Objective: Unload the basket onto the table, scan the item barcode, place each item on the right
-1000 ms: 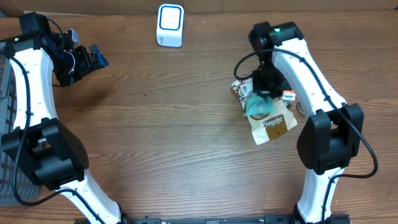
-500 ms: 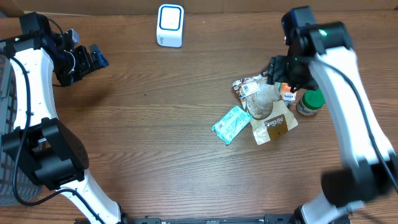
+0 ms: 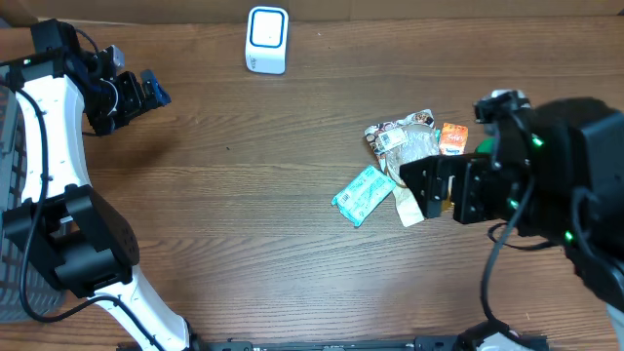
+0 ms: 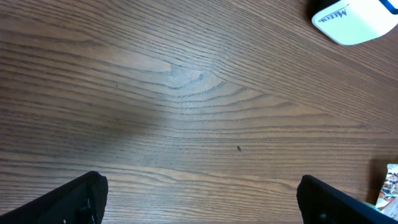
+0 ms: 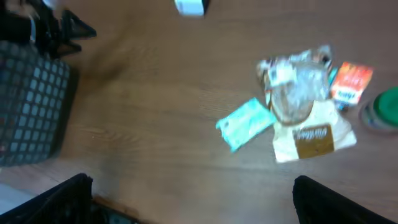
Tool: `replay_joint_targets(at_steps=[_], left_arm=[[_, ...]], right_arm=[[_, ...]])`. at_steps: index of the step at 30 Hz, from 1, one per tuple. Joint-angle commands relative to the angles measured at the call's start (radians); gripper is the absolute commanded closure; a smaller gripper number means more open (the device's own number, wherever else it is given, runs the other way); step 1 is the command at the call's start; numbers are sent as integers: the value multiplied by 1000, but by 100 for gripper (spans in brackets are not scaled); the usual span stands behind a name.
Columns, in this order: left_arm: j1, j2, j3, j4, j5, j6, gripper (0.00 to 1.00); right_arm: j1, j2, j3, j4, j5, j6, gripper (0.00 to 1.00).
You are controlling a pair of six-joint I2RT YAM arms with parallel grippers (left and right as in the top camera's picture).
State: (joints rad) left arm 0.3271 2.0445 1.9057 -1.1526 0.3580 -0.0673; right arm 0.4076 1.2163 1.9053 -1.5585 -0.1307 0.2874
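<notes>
The white barcode scanner (image 3: 267,39) stands at the table's far edge; its corner shows in the left wrist view (image 4: 357,18). A teal packet (image 3: 364,195) lies flat on the wood, left of a pile of items, and is also in the right wrist view (image 5: 247,123). My right gripper (image 3: 434,190) hangs high above the pile, open and holding nothing (image 5: 193,202). Far off at the left, my left gripper (image 3: 146,93) is open over bare wood (image 4: 199,202).
The pile holds a clear bag (image 5: 295,93), an orange packet (image 5: 351,82), a brown pouch (image 5: 314,138) and a green-lidded jar (image 5: 382,107). A dark mesh basket (image 5: 31,106) sits at the table's left side. The raised right arm hides the jar in the overhead view.
My right gripper opened and let go of the teal packet, which now lies left of the pile. The right arm rose and swung toward the near right. The left arm stayed still.
</notes>
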Motion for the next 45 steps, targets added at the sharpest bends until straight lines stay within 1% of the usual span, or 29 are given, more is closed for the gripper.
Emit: replay_joint_targets(at_steps=[1, 3, 6, 7, 9, 10, 12, 17, 19, 20, 23, 25, 28, 31, 36, 45], left_arm=[[-7, -5, 14, 1, -3, 16, 0], [-7, -5, 14, 1, -3, 16, 0], [-7, -5, 14, 1, -3, 16, 0], [-7, -5, 14, 1, -3, 16, 0], [-7, -5, 14, 1, -3, 16, 0], [-7, -5, 14, 1, -3, 16, 0], [-7, -5, 14, 1, -3, 16, 0], [-7, -5, 14, 1, -3, 16, 0], [-7, -5, 14, 1, -3, 16, 0], [-7, -5, 14, 1, -3, 16, 0], [-7, -5, 14, 1, -3, 16, 0], [-7, -5, 14, 1, -2, 16, 0], [-7, -5, 14, 1, -3, 16, 1], [-7, -5, 14, 1, -3, 16, 1], [-7, -5, 14, 1, -3, 16, 0], [-7, -5, 14, 1, -3, 16, 0]], right_arm=[[3, -59, 5, 48, 117, 5, 0], [-10, -73, -15, 63, 176, 5, 0], [-87, -126, -100, 142, 207, -3, 0], [-130, -166, -172, 206, 198, -4, 0], [-204, -288, -373, 365, 145, -7, 0], [-220, -328, -431, 407, 127, -7, 0], [-261, -474, -659, 569, 110, -8, 0], [-354, -763, -1115, 905, 28, -8, 0], [-381, -845, -1254, 1021, -9, -8, 0], [-395, -910, -1361, 1119, -24, -12, 0], [-399, -1047, -1601, 1344, -25, -26, 0], [-399, -1103, -1696, 1420, -21, -26, 0], [-399, -1177, -1804, 1481, -11, -26, 0], [-399, -1207, -1851, 1472, 53, -26, 0], [-399, -1214, -1895, 1477, 74, -26, 0], [-394, -1213, -1897, 1482, 69, -26, 0]])
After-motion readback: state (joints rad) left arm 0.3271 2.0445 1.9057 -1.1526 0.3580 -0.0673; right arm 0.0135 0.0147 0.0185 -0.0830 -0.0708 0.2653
